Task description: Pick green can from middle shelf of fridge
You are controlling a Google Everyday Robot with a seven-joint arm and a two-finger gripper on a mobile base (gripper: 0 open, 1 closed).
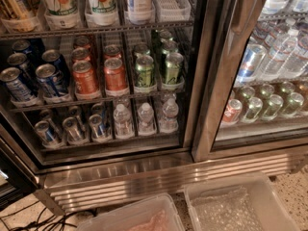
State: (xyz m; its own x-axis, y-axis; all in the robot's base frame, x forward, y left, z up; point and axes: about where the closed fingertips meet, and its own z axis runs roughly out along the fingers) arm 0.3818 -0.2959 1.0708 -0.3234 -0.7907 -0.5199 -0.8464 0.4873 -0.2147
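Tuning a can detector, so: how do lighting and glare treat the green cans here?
Camera view: the green cans on the middle shelf are evenly lit, their silver tops bright; hazy reflections wash the right door; the bottom-left corner falls into shadow; the tool is not in view.

1 camera looks steeply down from in front of the fridge (144, 177), close in, facing the middle shelf (144, 94) at left and a glass door (260, 105) at right; 2 plastic bins (231, 186) edge the foreground. The gripper is outside the frame.
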